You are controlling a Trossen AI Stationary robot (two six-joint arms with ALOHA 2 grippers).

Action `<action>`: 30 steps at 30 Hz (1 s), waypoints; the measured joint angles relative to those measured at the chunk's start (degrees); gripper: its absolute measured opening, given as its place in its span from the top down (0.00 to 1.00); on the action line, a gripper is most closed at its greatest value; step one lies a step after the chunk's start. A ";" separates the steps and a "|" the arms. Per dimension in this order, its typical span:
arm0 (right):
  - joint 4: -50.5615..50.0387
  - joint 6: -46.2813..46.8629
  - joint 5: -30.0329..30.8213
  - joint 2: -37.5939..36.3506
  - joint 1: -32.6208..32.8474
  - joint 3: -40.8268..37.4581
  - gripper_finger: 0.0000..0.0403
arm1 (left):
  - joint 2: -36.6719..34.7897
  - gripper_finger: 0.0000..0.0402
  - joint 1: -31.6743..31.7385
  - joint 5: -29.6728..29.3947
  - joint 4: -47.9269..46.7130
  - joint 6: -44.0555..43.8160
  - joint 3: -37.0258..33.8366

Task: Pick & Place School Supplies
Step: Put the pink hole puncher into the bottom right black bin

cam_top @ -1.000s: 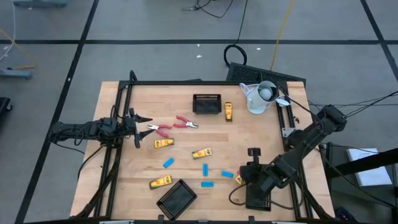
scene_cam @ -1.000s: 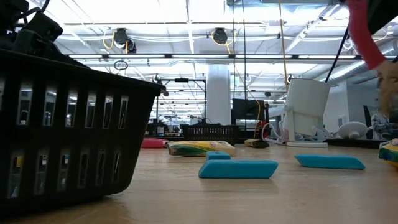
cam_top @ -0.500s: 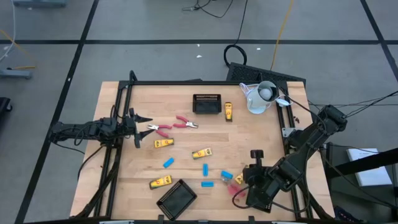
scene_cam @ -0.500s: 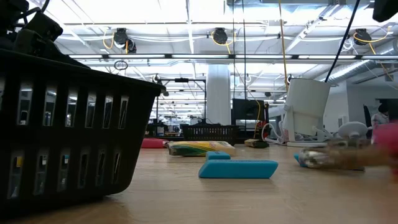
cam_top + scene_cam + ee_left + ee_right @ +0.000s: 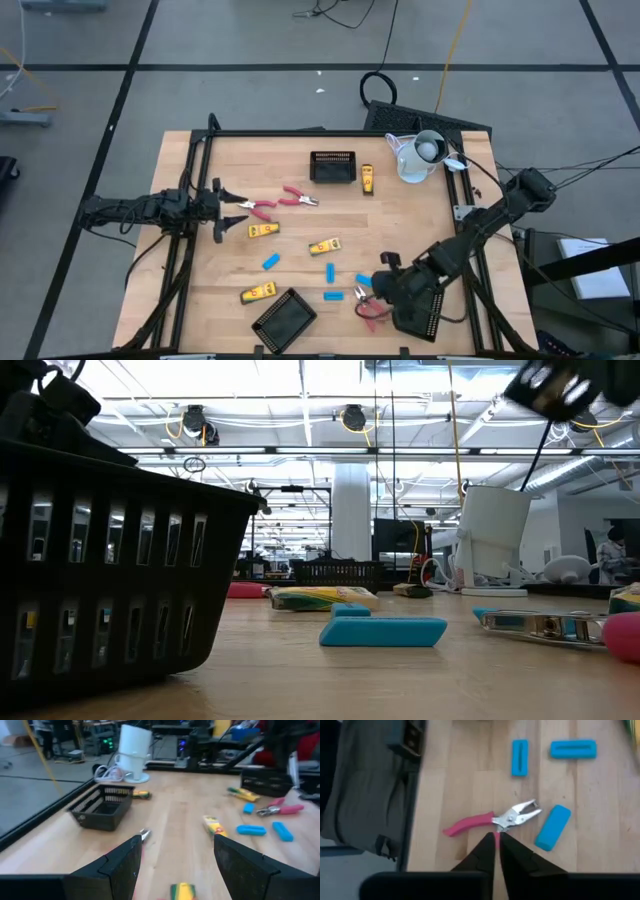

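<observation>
Red-handled pliers lie flat on the table near its front right, also seen in the high view and the low view. My right gripper hovers over one handle, fingertips a sliver apart. My left gripper rests open at the table's left edge, next to two more red pliers. Yellow-and-black blocks and blue pieces lie scattered on the wood. My right gripper's fingertips cover the pliers' near handle, slanting down from the table's right. I cannot tell whether they touch it. The pliers lie flat on the table, jaws toward the blue pieces.
A black mesh tray stands at the front edge and another at the back. A white jug is in the far right corner. Blue pieces lie close to the pliers. A black frame runs round the table.
My right gripper has moved toward the table's front edge and a little down, tipping more steeply downward. The red pliers, which hung from it a second ago, have come down and now lie flat on the table beside the blue pieces.
</observation>
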 joint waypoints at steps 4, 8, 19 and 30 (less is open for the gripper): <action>4.40 1.80 -2.64 0.00 -1.18 -5.84 0.77 | 5.76 0.38 -0.71 0.33 10.43 -0.05 -2.74; 11.15 3.60 -3.72 0.10 -1.28 -9.14 0.58 | 12.54 0.38 -0.94 0.04 16.97 0.43 -4.51; 13.79 6.57 -8.13 11.33 0.73 -4.48 0.44 | 23.66 0.38 -0.93 -0.11 27.50 0.21 -4.50; 6.87 3.05 -8.00 19.54 1.07 3.33 0.45 | 25.68 0.38 -1.17 1.16 28.55 -0.81 -4.48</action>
